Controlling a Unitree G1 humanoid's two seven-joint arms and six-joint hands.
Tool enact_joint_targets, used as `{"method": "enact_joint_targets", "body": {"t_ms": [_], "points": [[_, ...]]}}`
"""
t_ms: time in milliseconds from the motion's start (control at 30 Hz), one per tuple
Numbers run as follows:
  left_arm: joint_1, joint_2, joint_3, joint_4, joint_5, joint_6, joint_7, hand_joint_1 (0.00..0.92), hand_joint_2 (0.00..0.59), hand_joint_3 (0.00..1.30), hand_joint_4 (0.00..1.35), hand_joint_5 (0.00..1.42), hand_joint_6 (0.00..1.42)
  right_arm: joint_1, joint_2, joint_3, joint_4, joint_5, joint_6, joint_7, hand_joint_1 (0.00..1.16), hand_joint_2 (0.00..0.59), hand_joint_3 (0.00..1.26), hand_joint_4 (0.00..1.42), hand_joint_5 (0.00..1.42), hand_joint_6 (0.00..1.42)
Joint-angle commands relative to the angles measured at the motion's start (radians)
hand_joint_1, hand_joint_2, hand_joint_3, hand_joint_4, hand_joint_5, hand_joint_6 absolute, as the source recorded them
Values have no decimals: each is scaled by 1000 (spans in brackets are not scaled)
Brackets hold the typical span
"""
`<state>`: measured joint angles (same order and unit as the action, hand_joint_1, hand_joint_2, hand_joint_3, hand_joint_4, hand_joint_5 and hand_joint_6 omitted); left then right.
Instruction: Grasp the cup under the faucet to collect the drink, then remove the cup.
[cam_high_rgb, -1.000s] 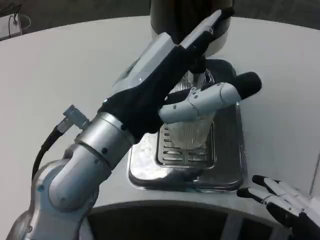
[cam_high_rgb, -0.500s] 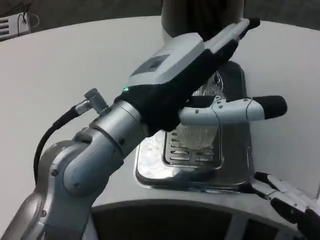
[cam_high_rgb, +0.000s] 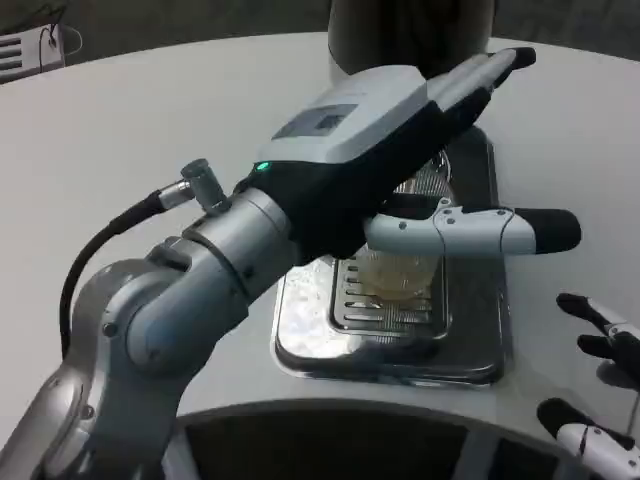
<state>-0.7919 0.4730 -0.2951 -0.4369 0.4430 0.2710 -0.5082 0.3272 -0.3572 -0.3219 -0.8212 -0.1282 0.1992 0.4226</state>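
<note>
Cup (cam_high_rgb: 400, 272) now holds drink; left robot hand (cam_high_rgb: 400, 150) is open above it.

White round table (cam_high_rgb: 150, 110) fills most of the view, w/ dark floor beyond its far edge. Shiny metal drip tray (cam_high_rgb: 480, 340) sits on it at center-right, w/ slotted grate (cam_high_rgb: 385, 315) set in its middle. Small white object w/ cable (cam_high_rgb: 25, 45) at top-left corner, too blurred to identify.
</note>
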Motion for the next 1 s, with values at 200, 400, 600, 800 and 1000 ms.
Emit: {"method": "enact_joint_targets", "body": {"t_ms": [200, 400, 600, 800, 1000], "points": [[26, -1, -14, 26, -23, 8, -66, 0, 3, 10, 0, 40, 172, -120, 22, 102, 150, -21, -69, -110, 731, 241, 0, 22, 96, 111], [19, 3, 7, 10, -25, 11, -69, 0, 0, 15, 0, 40, 172, -217, 41, 173, 223, -55, -79, -171, 765, 226, 0, 21, 86, 97], [15, 4, 20, -2, -25, 14, -79, 0, 0, 19, 0, 40, 174, -270, 57, 214, 257, -78, -83, -221, 774, 224, 0, 23, 86, 96], [9, 8, 30, -13, -24, 18, -87, 0, 0, 20, 0, 40, 175, -330, 78, 249, 305, -96, -78, -260, 780, 220, 0, 22, 80, 96], [-2, 17, 40, -25, -22, 21, -101, 0, 0, 20, 0, 40, 175, -398, 93, 272, 352, -112, -66, -285, 786, 217, 0, 22, 76, 96]]}}
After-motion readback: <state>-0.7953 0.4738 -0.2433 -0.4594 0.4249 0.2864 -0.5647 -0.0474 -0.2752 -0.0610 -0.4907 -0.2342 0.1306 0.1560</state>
